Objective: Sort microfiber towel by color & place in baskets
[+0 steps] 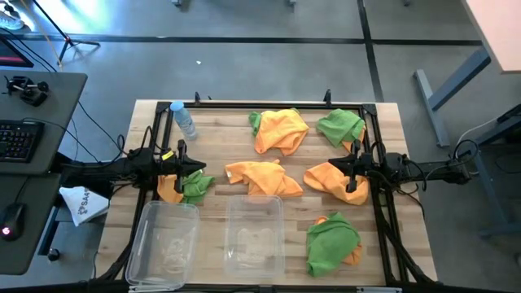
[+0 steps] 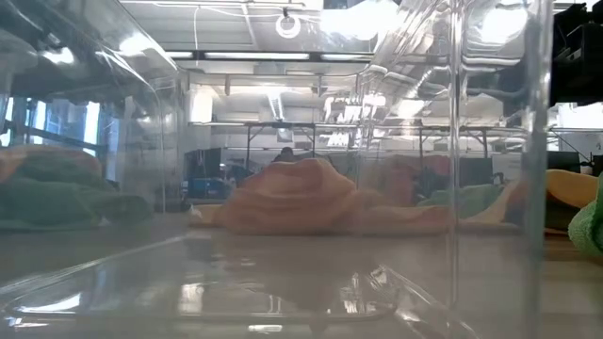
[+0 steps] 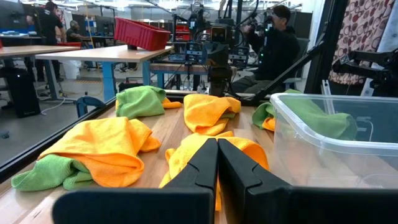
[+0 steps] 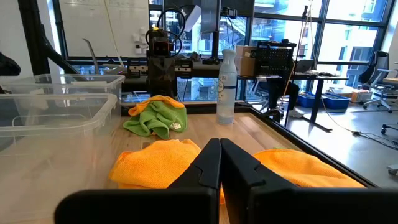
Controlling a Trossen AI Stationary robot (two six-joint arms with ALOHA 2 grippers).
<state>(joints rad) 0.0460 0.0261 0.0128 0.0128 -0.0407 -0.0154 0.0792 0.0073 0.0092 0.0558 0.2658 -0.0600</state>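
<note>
- Two clear baskets, one (image 1: 167, 240) near the left gripper (image 1: 181, 155) and one (image 1: 254, 232) between the arms, hold no cloth yet.
- Both grippers are pressed together and pinch nothing; the right gripper (image 1: 356, 167) hovers over an orange towel (image 1: 335, 181).
- Just beside the left gripper lies an orange-and-green towel pair (image 1: 187, 187); more piles lie between the arms.
- Risk, as I judge it: overlapping cloths could lift together, putting a green one in with orange.
- A water bottle (image 1: 184, 120) stands ahead of the left gripper and could be knocked over.
- Surface: pale wooden table (image 1: 220, 138); beyond it, a workshop with a seated person (image 3: 273, 46).
</note>
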